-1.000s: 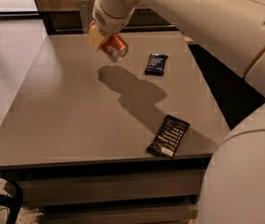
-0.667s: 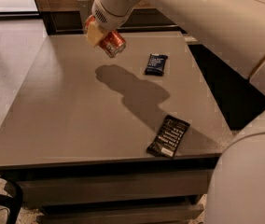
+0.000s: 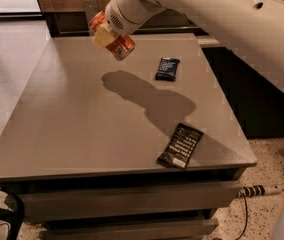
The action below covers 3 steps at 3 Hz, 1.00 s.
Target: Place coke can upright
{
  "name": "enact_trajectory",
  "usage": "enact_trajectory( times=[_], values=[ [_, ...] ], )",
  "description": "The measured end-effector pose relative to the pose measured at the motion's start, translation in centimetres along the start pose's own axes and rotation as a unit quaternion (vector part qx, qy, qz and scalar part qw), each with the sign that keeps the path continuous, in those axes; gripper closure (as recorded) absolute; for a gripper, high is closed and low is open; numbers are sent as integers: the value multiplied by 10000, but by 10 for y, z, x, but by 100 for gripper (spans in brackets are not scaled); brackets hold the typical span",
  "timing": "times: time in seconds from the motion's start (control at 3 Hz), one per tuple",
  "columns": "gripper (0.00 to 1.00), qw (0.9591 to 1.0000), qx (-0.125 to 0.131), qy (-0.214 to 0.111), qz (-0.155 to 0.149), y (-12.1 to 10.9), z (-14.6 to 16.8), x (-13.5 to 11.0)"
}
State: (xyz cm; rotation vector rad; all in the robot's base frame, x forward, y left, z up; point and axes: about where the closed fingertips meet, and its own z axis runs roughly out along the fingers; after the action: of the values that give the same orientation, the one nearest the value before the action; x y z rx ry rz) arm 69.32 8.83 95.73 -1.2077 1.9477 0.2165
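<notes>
coke can (image 3: 122, 47) — tilted, midair above table (image 3: 72, 134) far side | gripper (image 3: 108, 35) — pinching the can

Tool (image 3: 109, 34) aloft at upper left, clamped on coke can (image 3: 123, 47)

You will count one coke can (image 3: 122, 48), clasped in one gripper (image 3: 108, 36) above the table's far left. Count two dark snack packets (image 3: 167, 68) (image 3: 180, 146), one table (image 3: 77, 134), and apparently one power strip (image 3: 262, 189).
</notes>
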Motion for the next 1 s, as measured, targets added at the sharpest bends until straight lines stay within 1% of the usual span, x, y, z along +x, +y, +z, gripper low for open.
enact_trajectory(
  times=[0.33,0.67,1.0],
  values=[
    [100,9985,-9,-526,-132,10,0,-3],
    [100,9942,-172,-1052,-112,18,3,-13],
    [100,9887,-406,-1443,-7,24,6,-21]
  ],
)
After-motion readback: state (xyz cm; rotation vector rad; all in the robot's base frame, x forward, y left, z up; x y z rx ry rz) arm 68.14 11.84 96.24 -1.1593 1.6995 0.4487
